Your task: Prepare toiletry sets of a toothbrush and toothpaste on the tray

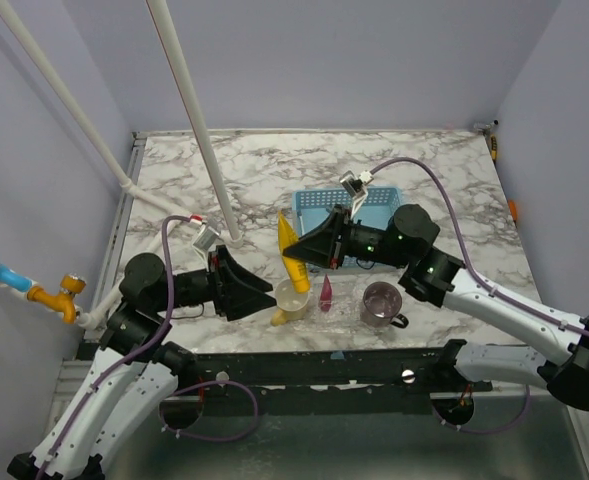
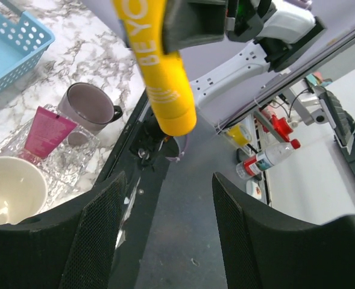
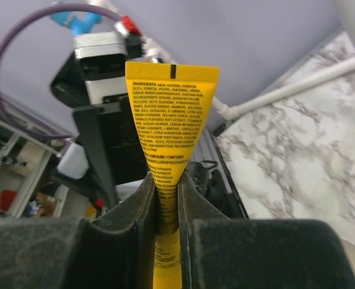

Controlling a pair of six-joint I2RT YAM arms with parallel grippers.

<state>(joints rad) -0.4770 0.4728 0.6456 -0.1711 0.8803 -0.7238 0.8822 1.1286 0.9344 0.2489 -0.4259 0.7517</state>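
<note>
My right gripper (image 1: 308, 246) is shut on the yellow toothpaste tube (image 1: 292, 252), pinching its flat crimped half (image 3: 171, 120) and holding it in the air, cap down, above the yellow mug (image 1: 292, 300). From the left wrist view the tube (image 2: 160, 72) hangs high in front of me. A pink toothpaste tube (image 1: 325, 292) lies on the clear tray (image 1: 352, 312), also visible from the left wrist as the pink tube (image 2: 44, 132) on the tray (image 2: 75, 165). My left gripper (image 1: 264, 296) stands open and empty just left of the mug. No toothbrush shows.
A translucent purple mug (image 1: 380, 304) stands at the tray's right end. The blue basket (image 1: 374, 203) sits behind, partly covered by my right gripper. White pipes (image 1: 199, 130) cross the back left. The table's near edge (image 1: 314, 355) runs just below the tray.
</note>
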